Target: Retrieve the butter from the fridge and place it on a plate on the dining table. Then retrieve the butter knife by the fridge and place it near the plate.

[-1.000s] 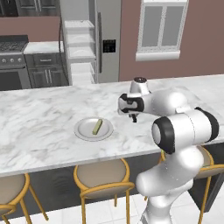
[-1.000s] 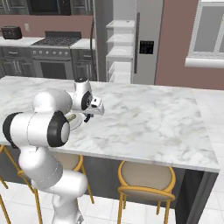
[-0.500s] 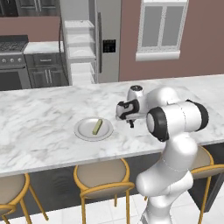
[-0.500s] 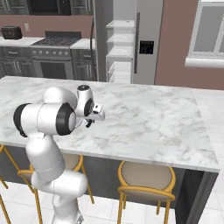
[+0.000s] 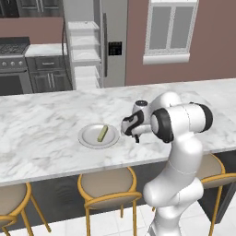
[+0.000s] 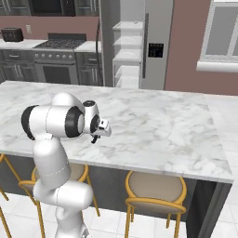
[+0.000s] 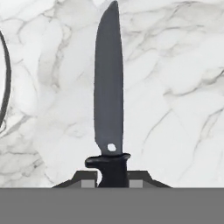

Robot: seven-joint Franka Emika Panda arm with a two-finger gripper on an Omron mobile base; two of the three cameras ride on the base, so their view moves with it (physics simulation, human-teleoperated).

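With the butter knife (image 7: 109,87) clamped by its handle in the closed gripper (image 5: 133,133) above the dining table (image 5: 41,124) beside the plate (image 5: 87,138), a high release could bounce the knife against the rim.

text: none legible | labels: none | fridge (image 5: 114,41) panel: unreadable

Base views flank the dining table (image 5: 41,124); hand view close above.
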